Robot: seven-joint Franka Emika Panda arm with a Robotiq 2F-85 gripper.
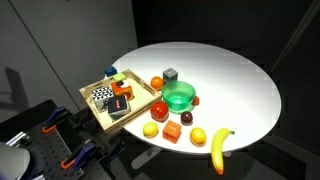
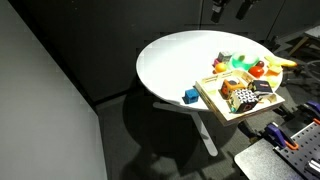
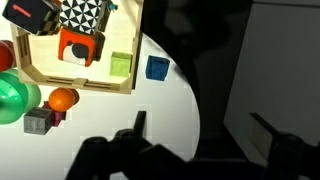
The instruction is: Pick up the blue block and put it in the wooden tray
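Observation:
The blue block (image 3: 157,68) is a tiny blue cube on the white table, just outside the wooden tray's rim; it shows in both exterior views (image 2: 190,96) (image 1: 111,71). The wooden tray (image 3: 80,85) (image 1: 92,108) (image 2: 213,103) is light wood and square, and holds a checkered block, an orange-red block, a small green block and a dark item. My gripper (image 3: 203,125) is open and empty, high above the table edge, with the blue block ahead of the fingers. In an exterior view only its dark tips (image 2: 230,10) show at the top.
A green bowl (image 1: 180,96) (image 3: 12,100) stands beside the tray, with a dark grey cube (image 1: 171,74) (image 3: 38,122), orange and red pieces and a banana (image 1: 219,148) around it. The round table's edge (image 3: 195,110) runs under my gripper. Clamps and gear stand below.

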